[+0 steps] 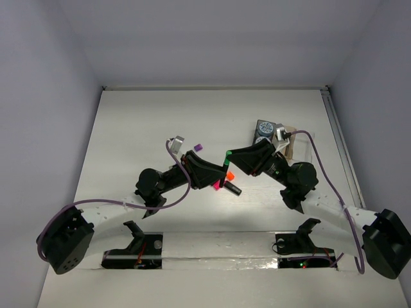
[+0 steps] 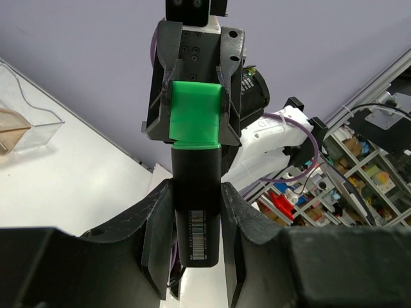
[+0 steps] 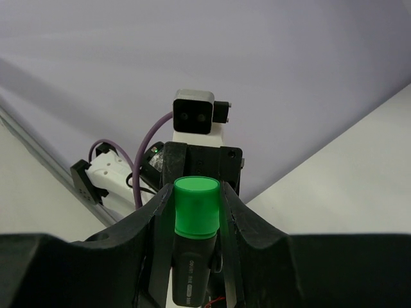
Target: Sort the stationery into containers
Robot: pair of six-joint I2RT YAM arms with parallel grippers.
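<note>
A black highlighter (image 2: 196, 212) with a green cap (image 2: 194, 119) hangs in the air between both arms over the middle of the table (image 1: 128, 128). My left gripper (image 2: 196, 189) is shut on its black body. My right gripper (image 3: 197, 196) is shut on the green cap (image 3: 196, 208), coming from the opposite side. From above, the highlighter (image 1: 226, 165) stands nearly upright between the left gripper (image 1: 217, 176) and the right gripper (image 1: 239, 159). A clear box (image 1: 294, 145) and a dark grey holder (image 1: 265, 128) sit at the back right.
Below the grippers lie an orange cap (image 1: 230, 174), a pink piece (image 1: 218, 187) and a black marker body (image 1: 233, 190). A purple cap (image 1: 197, 147) lies left of them. The clear box's corner (image 2: 26, 119) shows in the left wrist view.
</note>
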